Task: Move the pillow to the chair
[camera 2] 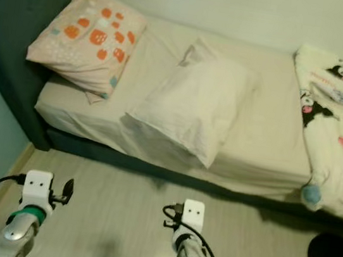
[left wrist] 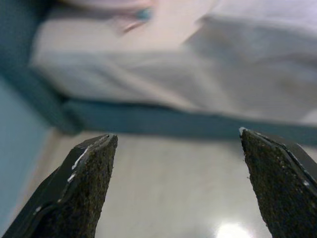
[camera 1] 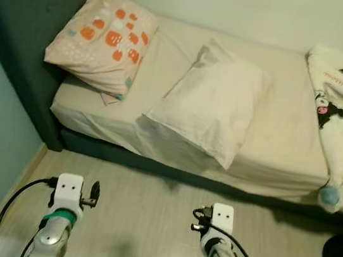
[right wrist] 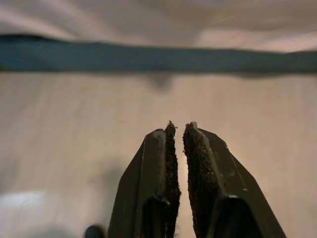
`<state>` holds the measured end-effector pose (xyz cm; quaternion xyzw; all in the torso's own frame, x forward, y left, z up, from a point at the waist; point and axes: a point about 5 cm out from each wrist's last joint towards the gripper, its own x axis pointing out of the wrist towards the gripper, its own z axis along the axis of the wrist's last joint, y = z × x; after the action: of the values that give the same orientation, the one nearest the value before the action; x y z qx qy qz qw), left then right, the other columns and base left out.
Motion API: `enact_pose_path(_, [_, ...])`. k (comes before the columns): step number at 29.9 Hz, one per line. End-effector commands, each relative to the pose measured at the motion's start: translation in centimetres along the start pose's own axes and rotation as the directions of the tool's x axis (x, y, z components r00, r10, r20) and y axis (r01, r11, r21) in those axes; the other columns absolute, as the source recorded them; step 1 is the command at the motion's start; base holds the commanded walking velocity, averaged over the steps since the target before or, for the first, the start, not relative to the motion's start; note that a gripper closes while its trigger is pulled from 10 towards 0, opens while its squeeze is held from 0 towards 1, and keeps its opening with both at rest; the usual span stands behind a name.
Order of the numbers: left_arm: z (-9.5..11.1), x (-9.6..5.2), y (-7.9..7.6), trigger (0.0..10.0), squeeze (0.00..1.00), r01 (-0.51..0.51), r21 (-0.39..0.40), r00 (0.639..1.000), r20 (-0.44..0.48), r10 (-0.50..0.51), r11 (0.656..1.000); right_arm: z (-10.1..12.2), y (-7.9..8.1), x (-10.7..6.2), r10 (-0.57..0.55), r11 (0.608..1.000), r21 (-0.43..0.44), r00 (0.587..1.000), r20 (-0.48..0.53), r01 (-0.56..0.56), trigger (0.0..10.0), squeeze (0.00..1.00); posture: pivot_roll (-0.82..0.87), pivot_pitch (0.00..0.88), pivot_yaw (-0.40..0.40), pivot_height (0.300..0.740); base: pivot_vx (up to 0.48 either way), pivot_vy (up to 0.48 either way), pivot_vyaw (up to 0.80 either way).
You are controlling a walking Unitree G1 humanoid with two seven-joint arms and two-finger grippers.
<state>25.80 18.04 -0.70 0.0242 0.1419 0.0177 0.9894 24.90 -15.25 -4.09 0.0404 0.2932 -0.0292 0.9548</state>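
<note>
We stand at the bedside, the white pillow (camera 1: pixel 203 110) lying across the middle of the bed (camera 1: pixel 271 149), its near corner hanging at the mattress edge, beside a patterned pillow (camera 1: pixel 104 36) at the headboard. Our left gripper (left wrist: pixel 176 186) hovers over the floor with fingers spread wide; our right gripper (right wrist: pixel 178 134) has its fingers pressed together, holding nothing. To lift well, we judge, both should reach forward and pinch the near edge. What is likely the chair, round and black, can be seen at the lower right.
</note>
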Motion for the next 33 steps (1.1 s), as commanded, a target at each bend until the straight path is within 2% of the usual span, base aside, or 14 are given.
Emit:
enact_pose_path(1, [-0.87, -0.42, -0.22, 10.0, 0.0, 0.014, -0.002, 0.999, -0.04, -0.014, 1.0, -0.52, -0.43, -0.17, -0.019, 1.0, 0.005, 1.0, -0.018, 0.02, 10.0, 0.0, 0.04, 0.046, 0.012, 0.74, 0.33, 0.0, -0.8])
enact_pose_path(9, [-0.91, -0.42, -0.25, 10.0, 0.0, 0.021, 0.001, 0.999, -0.044, -0.02, 1.0, -0.56, -0.55, -0.22, -0.027, 1.0, 0.008, 1.0, -0.015, 0.027, 10.0, 0.0, 0.03, 0.045, 0.015, 0.74, 0.329, 0.0, -0.8])
enact_pose_path(33, [-0.98, -0.41, -0.19, 10.0, 0.0, 0.013, 0.014, 0.999, -0.049, -0.012, 1.0, -0.83, -0.37, -0.3, -0.021, 1.0, -0.008, 0.999, -0.024, 0.021, 10.0, 0.0, 0.04, 0.038, 0.015, 0.74, 0.313, 0.0, 0.0])
